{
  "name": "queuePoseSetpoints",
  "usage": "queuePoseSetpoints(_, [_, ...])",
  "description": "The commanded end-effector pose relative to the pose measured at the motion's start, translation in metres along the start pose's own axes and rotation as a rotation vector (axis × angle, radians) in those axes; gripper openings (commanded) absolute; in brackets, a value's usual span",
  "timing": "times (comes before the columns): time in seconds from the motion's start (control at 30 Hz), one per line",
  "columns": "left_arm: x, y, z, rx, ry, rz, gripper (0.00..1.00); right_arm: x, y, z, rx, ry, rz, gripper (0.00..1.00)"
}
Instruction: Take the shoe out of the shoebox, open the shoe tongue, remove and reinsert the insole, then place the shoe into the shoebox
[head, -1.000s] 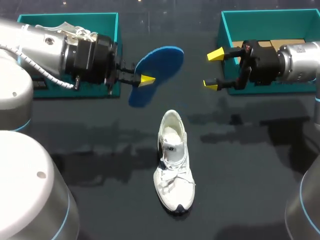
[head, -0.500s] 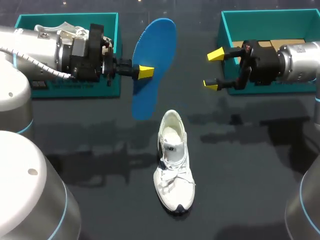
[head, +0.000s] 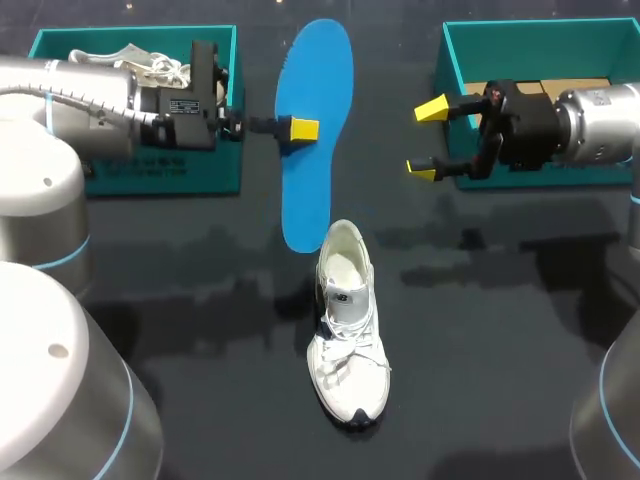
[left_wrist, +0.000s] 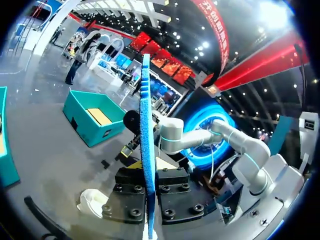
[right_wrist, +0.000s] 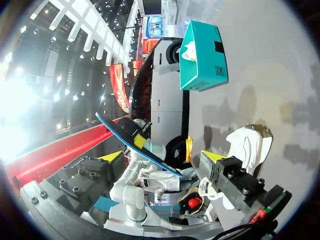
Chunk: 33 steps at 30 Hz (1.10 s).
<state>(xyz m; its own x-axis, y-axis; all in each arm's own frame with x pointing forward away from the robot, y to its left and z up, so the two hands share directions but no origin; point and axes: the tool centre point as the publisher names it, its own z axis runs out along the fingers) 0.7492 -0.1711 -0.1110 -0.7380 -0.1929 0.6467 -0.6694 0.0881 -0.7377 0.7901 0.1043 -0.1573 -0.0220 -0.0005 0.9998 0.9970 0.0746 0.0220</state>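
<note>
My left gripper (head: 303, 129) is shut on a blue insole (head: 315, 130), holding it above the table with its flat face up and its near end just over the heel of the shoe. The white shoe (head: 348, 320) lies mid-table, toe toward me, its opening facing up. In the left wrist view the insole (left_wrist: 146, 150) stands edge-on between the fingers. My right gripper (head: 428, 138) hangs open in front of the right shoebox (head: 540, 60), nothing between its fingers. From the right wrist view I see the insole (right_wrist: 135, 145) ahead and the shoe (right_wrist: 248, 145) beside the gripper (right_wrist: 165, 157).
A teal box (head: 135, 100) at the back left holds a second white shoe (head: 130, 60). The right teal shoebox has a brown sheet (head: 570, 88) in its bottom. Dark table surface surrounds the shoe.
My left wrist has turned, swinging the insole from a tilted, foreshortened pose to lying flat and lengthwise over the table. The right arm and the shoe have stayed put.
</note>
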Motion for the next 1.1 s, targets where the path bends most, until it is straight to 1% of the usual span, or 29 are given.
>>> queuePoseSetpoints(0.03, [-0.015,-0.004,0.011,-0.03,0.019,-0.137,0.0,0.0,-0.001,0.0,-0.001,-0.002,0.001,1.0])
queuePoseSetpoints(0.27, [-0.028,-0.005,0.019,-0.032,0.054,-0.337,0.0,0.0,-0.001,0.0,-0.001,-0.002,0.001,1.0])
queuePoseSetpoints(0.47, [-0.033,-0.003,0.026,0.011,0.054,-0.455,0.0,0.0,-0.001,0.0,-0.001,-0.002,0.001,1.0])
queuePoseSetpoints(0.7, [-0.044,0.007,0.035,0.041,0.032,-0.579,0.0,0.0,-0.001,0.0,-0.001,-0.002,0.001,1.0])
queuePoseSetpoints(0.87, [-0.049,0.013,0.039,0.04,0.036,-0.664,0.0,0.0,-0.001,0.0,-0.001,-0.002,0.001,1.0])
queuePoseSetpoints(0.97, [-0.05,0.014,0.041,0.034,0.058,-0.729,0.0,0.0,-0.001,0.0,-0.001,-0.002,0.001,1.0])
queuePoseSetpoints(1.1, [-0.052,0.016,0.044,0.032,0.067,-0.765,0.0,0.0,-0.001,0.0,-0.001,-0.002,0.001,1.0])
